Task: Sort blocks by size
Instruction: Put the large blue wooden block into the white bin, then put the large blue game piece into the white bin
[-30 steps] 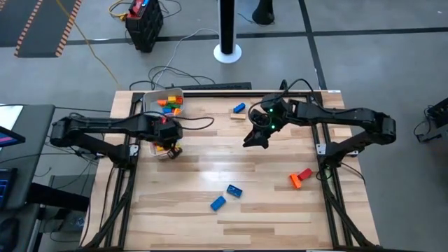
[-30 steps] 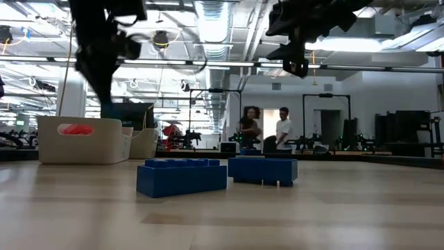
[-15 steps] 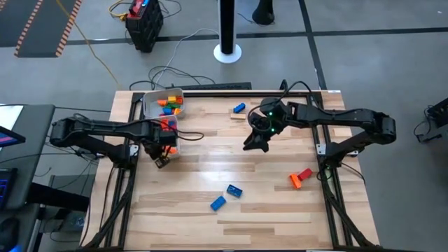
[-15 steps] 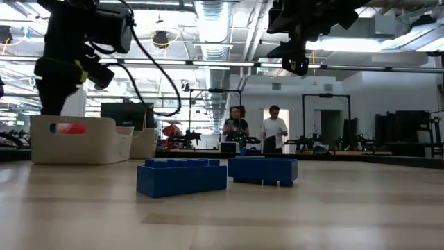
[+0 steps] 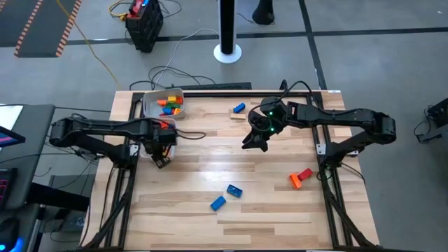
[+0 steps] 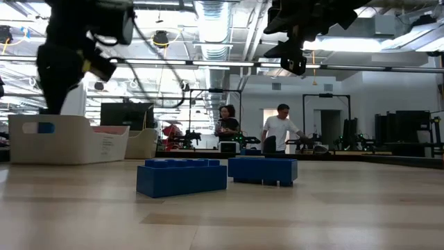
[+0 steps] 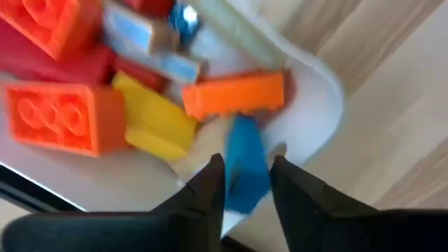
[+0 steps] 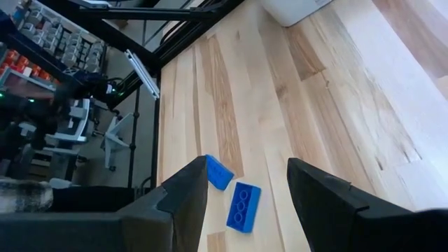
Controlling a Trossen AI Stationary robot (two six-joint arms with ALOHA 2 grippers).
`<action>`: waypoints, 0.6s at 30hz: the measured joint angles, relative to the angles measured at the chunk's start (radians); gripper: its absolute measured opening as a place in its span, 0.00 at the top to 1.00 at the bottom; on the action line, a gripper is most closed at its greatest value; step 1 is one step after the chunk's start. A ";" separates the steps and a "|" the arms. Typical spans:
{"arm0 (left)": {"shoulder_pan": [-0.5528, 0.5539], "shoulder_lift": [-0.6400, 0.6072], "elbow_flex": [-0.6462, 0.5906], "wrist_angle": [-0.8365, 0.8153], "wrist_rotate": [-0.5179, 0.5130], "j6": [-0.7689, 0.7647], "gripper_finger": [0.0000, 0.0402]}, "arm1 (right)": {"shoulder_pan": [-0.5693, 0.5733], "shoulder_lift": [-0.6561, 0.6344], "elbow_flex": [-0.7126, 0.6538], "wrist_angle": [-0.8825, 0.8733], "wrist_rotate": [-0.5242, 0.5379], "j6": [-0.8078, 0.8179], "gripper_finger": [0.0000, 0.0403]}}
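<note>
My left gripper (image 5: pixel 162 155) (image 7: pixel 246 183) points down over the near corner of a white tray (image 7: pixel 318 105) (image 5: pixel 148 140) that holds orange, red and yellow blocks (image 7: pixel 63 115). It is open, with a blurred blue block (image 7: pixel 246 162) between its fingers. My right gripper (image 5: pixel 253 141) (image 8: pixel 248 178) hangs open above the table's middle, empty. Two blue blocks (image 5: pixel 234 190) (image 5: pixel 218 203) lie flat near the front, also seen in the low view (image 6: pixel 182 177). My left gripper has the blue block's long sides (image 7: pixel 238 175) between its two fingers, which come from above and lie along the block. Whether the fingers touch it I cannot tell. The block's far end reaches over the tray's inside.
A second white tray (image 5: pixel 162 103) with orange, yellow and blue blocks stands at the far left corner. A blue block (image 5: pixel 239 108) and a tan one (image 5: pixel 238 116) lie at the far middle. An orange and a red block (image 5: pixel 301 176) lie at the right. People (image 6: pixel 277 132) stand beyond the table.
My left gripper has moved toward the table's left edge and down over the near tray, tipping until it points straight down. In the low view that tray has shifted toward the left. My right arm has kept still.
</note>
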State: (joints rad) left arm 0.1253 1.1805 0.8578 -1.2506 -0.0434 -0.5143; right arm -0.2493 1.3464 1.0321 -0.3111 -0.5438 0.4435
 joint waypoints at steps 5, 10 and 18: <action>0.000 -0.005 0.066 0.001 -0.072 0.035 0.60 | -0.003 0.000 0.000 -0.002 0.000 -0.008 0.45; 0.000 -0.001 0.068 0.009 -0.074 0.023 0.47 | -0.010 0.000 0.000 -0.003 0.000 -0.023 0.45; -0.083 -0.001 0.130 0.312 0.039 0.121 0.42 | -0.013 0.000 0.000 -0.066 -0.001 -0.073 0.45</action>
State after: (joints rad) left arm 0.0422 1.1797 0.9881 -0.9390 -0.0044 -0.3933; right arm -0.2620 1.3464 1.0321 -0.3775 -0.5446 0.3703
